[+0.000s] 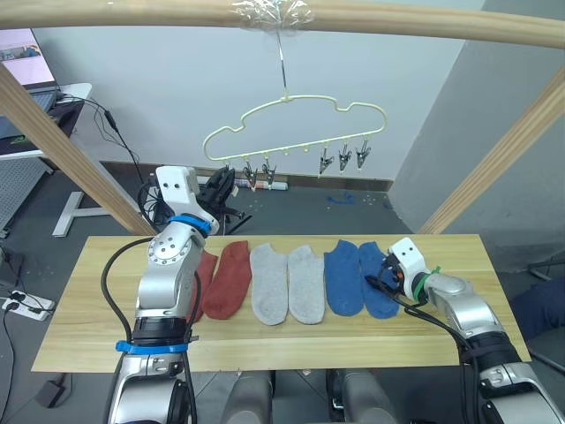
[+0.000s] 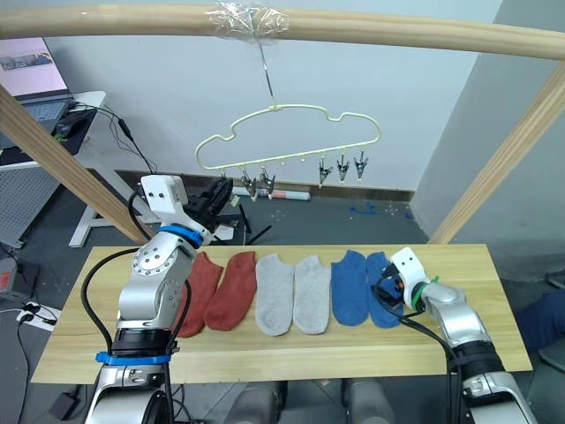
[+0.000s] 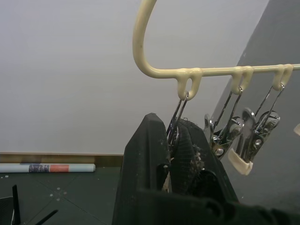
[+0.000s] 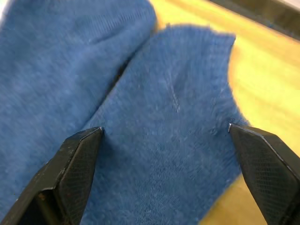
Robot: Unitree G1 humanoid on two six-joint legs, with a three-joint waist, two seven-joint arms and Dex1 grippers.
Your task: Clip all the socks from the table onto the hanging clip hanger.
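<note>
Six socks lie in a row on the table (image 1: 459, 256): two rust-red (image 1: 228, 281), the left one partly behind my left arm, two light grey (image 1: 268, 283) and two blue (image 1: 343, 276). The pale clip hanger (image 1: 300, 104) hangs above from the pole. My left gripper (image 3: 169, 123) is raised to the hanger's left end, shut on the leftmost metal clip (image 3: 177, 110). Down on the table, my right gripper (image 4: 164, 136) stands open over the cuff end of the rightmost blue sock (image 4: 173, 154), one finger at each side of it.
A thick wooden pole frame (image 1: 397, 22) spans the top, with slanted legs (image 1: 62, 150) at both sides of the table. The other clips (image 1: 344, 157) hang free. A desk with a screen (image 1: 26, 53) and floor cables stand back left.
</note>
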